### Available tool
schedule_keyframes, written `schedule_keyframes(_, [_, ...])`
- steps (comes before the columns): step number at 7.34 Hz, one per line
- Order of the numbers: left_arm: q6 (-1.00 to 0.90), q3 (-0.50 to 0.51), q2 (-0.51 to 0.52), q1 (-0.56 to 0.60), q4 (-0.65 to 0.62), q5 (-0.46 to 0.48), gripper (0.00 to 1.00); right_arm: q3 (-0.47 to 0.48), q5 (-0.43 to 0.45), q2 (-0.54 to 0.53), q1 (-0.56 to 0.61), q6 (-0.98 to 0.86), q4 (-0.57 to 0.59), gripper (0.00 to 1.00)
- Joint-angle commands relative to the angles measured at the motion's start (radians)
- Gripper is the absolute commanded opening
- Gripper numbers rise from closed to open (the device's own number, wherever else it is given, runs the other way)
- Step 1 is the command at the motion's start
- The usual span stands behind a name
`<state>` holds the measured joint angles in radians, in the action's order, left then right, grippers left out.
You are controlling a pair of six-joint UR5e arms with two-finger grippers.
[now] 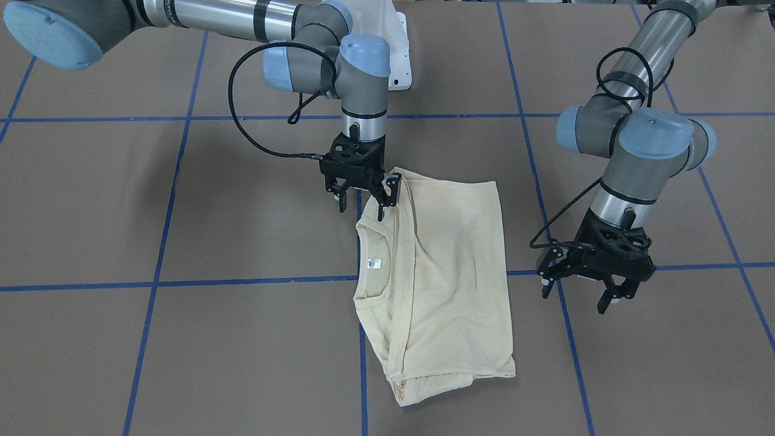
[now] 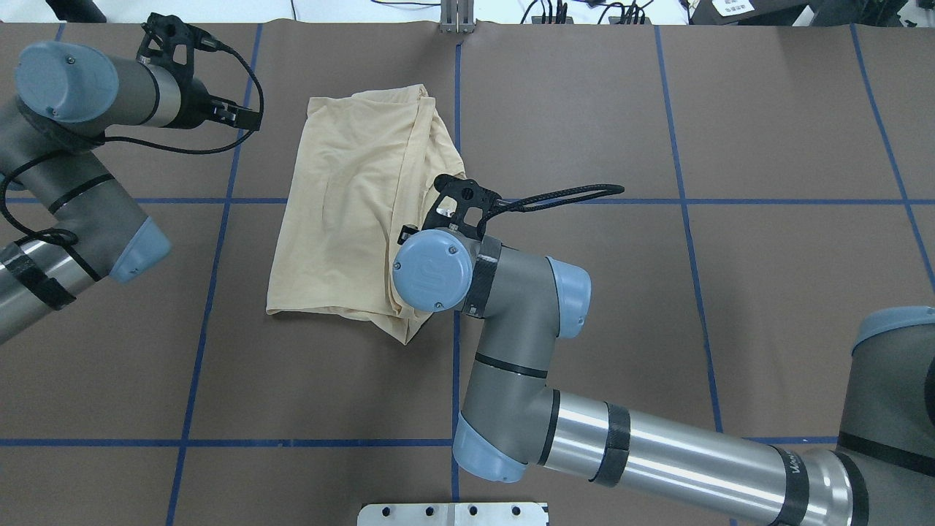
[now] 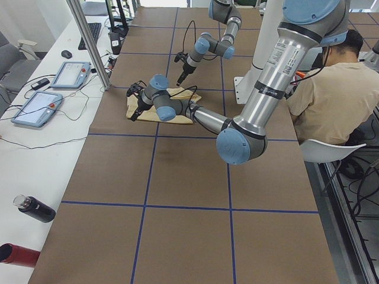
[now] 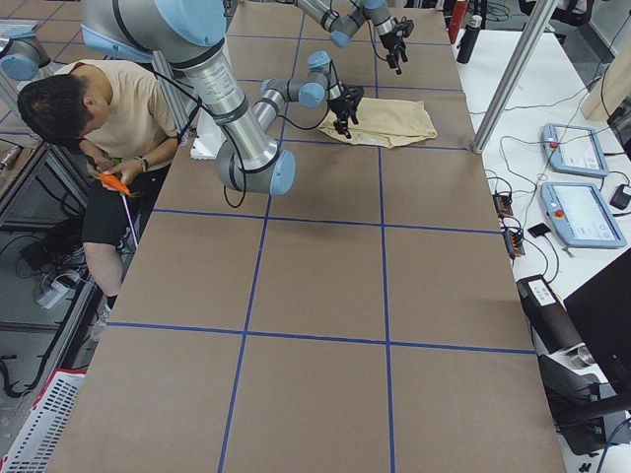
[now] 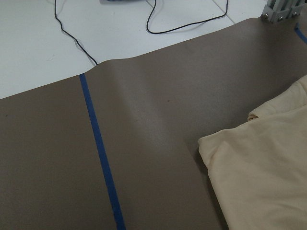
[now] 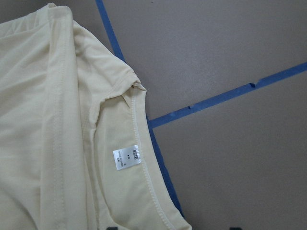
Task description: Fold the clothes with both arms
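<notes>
- Lying folded in a rough rectangle on the brown, blue-taped table (image 1: 242,212) — pale cream-yellow soft shirt (image 1: 448,266), white collar tag (image 1: 374,264) showing.
- Right black two-finger gripper (image 1: 362,211): jaws wide apart, empty, at the corner by the collar.
- Left black gripper (image 1: 576,298): jaws spread, empty, just beside the opposite edge.
- Judged light and limp; layers may slip — pinch corners through all layers.

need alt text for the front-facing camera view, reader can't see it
A folded cream shirt lies on a brown table gridded with blue tape, its white collar tag showing. The right gripper hangs open at the collar-side corner nearest the robot; the left gripper hangs open off the opposite edge, over bare table.
</notes>
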<state>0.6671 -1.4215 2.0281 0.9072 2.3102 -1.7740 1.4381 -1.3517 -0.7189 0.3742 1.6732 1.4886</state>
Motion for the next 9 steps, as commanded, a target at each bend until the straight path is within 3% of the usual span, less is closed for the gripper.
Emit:
schedule_keyframes(1, [0.005,-0.002,0.0,-0.001,0.0,0.001,1.0,-0.044,0.022,0.004,-0.024,0.0,-0.019,0.55])
schedule_keyframes(3, [0.005,-0.002,0.0,-0.001,0.0,-0.001,1.0,-0.119,0.04,0.039,-0.032,-0.007,-0.06,0.5])
schedule_keyframes(5, [0.005,-0.001,0.0,-0.001,0.0,0.001,1.0,-0.11,0.04,0.036,-0.034,-0.01,-0.057,0.5])
schedule_keyframes(7, [0.006,0.0,-0.005,-0.001,0.0,0.001,1.0,-0.105,0.039,0.03,-0.035,-0.013,-0.057,0.31])
schedule_keyframes(8, [0.006,0.0,-0.006,-0.001,0.002,0.002,1.0,-0.105,0.039,0.024,-0.035,-0.024,-0.056,0.28])
schedule_keyframes(9, [0.006,0.0,-0.006,-0.002,0.002,0.002,1.0,-0.104,0.039,0.019,-0.035,-0.033,-0.054,0.03])
